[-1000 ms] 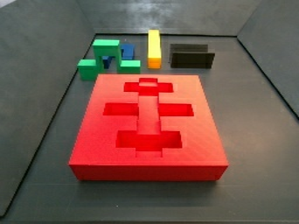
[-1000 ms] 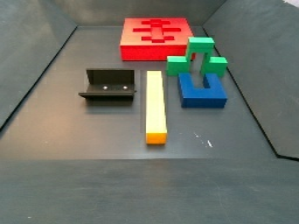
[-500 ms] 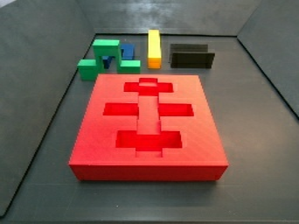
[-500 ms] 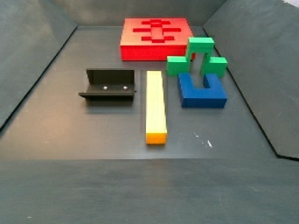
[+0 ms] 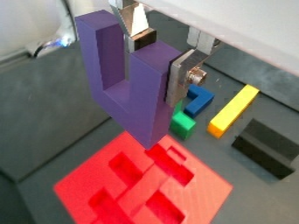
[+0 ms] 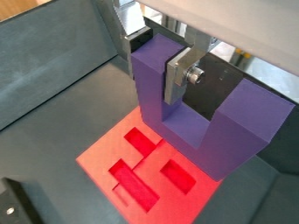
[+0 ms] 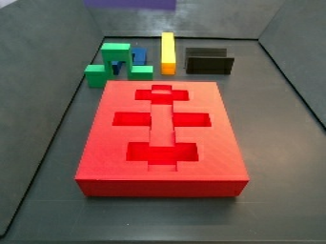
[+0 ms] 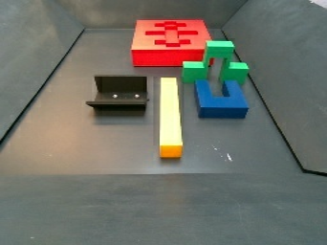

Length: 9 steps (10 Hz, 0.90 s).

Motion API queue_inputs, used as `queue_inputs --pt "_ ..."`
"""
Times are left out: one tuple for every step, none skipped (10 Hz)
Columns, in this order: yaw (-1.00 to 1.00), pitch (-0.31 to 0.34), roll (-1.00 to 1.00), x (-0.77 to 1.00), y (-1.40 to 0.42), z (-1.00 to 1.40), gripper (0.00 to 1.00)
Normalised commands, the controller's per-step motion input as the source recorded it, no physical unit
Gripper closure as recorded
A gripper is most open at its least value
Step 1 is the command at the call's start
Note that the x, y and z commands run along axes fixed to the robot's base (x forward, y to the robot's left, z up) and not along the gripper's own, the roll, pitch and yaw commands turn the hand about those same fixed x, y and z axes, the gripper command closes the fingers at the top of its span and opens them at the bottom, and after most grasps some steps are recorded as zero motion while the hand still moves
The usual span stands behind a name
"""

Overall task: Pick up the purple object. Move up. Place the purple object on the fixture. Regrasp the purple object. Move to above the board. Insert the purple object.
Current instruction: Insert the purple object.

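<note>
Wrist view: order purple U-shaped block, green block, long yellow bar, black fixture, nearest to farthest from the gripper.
1. Purple U-shaped block, clamped in the gripper above the red board.
2. Green block, below, alongside.
3. Long yellow bar, further out.
4. Black fixture, outermost.

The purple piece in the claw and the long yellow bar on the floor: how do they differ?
The purple object is a U with two prongs; the yellow bar is a plain straight stick. The purple object hangs above the board, clamped by the gripper, while the yellow bar lies flat between the fixture and the blue block. Both look like solid, blocky plastic.
</note>
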Motion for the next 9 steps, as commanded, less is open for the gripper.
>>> queue_inputs --pt "0.26 -0.076 0.18 0.25 -0.61 -0.39 1.0" --pt "0.25 -0.101 0.19 0.22 -0.61 -0.44 1.0" --pt "0.23 -0.123 0.21 0.18 -0.62 -0.54 1.0" --pt "0.21 -0.147 0.24 0.12 -0.63 -0.62 1.0" --pt "0.19 -0.163 0.26 0.09 -0.62 -0.61 1.0" --pt "0.15 -0.139 0.27 0.05 -0.56 -0.62 1.0" --pt "0.03 0.0 0.21 0.31 -0.39 -0.64 1.0" --pt "0.0 0.081 0.18 0.38 -0.33 -0.69 1.0" --pt "0.0 0.079 0.18 0.41 -0.29 -0.77 1.0"
